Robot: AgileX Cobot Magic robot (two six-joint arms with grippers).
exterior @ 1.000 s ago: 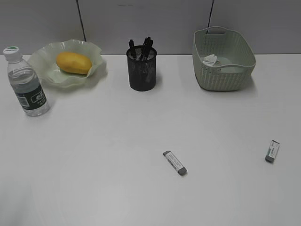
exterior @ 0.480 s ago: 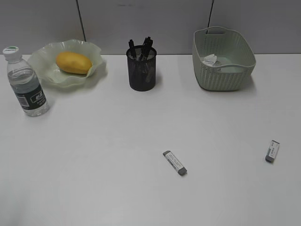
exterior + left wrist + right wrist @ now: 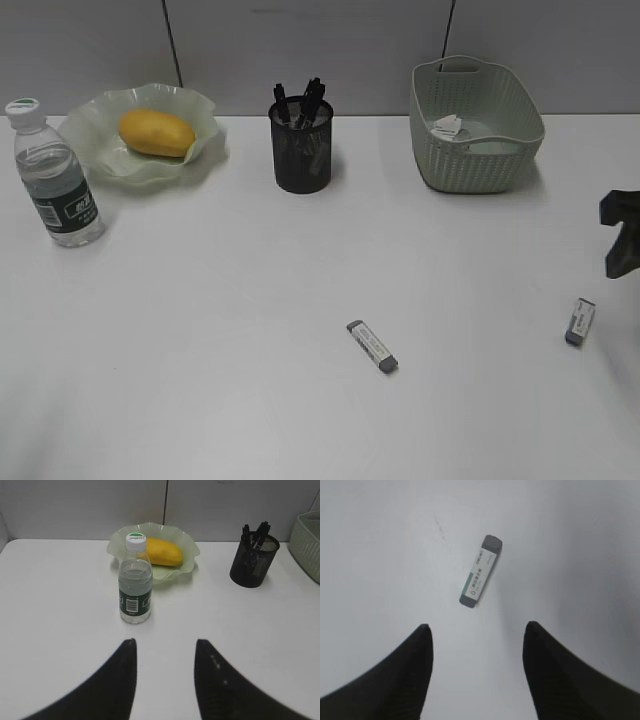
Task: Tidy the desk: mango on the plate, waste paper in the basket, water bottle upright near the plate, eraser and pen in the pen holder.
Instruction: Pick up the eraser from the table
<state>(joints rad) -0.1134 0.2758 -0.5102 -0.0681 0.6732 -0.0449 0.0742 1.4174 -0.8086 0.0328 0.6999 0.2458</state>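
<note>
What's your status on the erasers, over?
Both end effectors open, empty. Right end effector above right eraser, not touching. Centre eraser loose on desk. Nothing blocking.

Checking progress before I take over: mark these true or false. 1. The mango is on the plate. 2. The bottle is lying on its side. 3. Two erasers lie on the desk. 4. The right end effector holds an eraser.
1. True: the mango sits on the plate.
2. False: the water bottle stands upright.
3. True: one eraser mid-desk, another eraser at right.
4. False: the right end effector is open above it.
</note>
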